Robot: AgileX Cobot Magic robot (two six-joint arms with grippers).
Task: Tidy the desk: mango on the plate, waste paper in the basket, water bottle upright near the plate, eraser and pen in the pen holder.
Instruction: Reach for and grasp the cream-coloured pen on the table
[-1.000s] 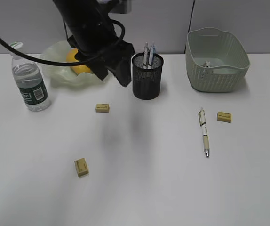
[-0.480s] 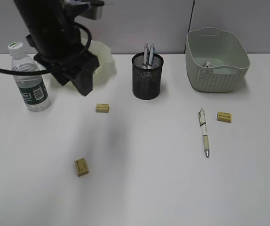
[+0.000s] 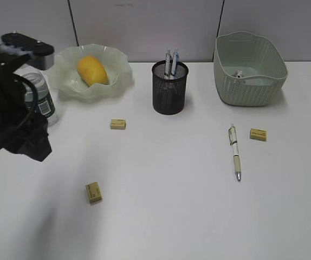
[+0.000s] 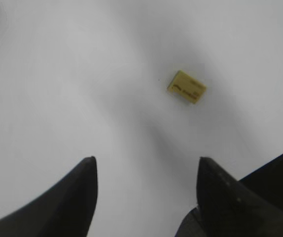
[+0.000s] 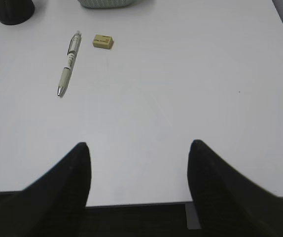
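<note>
Grey partition panels back the desk (image 3: 199,216), a plain white top with little on its near half but soft shadows. At the far left the mango (image 3: 92,70) lies in the plate (image 3: 63,67), its long axis running from far-left to near-right. The water bottle (image 3: 40,98) stands upright just left of the plate, partly hidden by the left arm. The pen holder (image 3: 169,89) stands between plate and basket (image 3: 248,69) with two pens upright in it; something small lies in the basket, too small to name. A loose pen (image 3: 234,152) lies near the basket, lengthwise toward the camera, tip nearest. Three erasers lie flat: one (image 3: 118,124) near the plate, one (image 3: 94,192) toward the front, one (image 3: 258,134) just right of the pen.

The left gripper (image 4: 144,170) hovers over bare desk, fingers spread and empty. The right gripper (image 5: 137,153) hangs at the desk's edge, likewise spread and empty.
</note>
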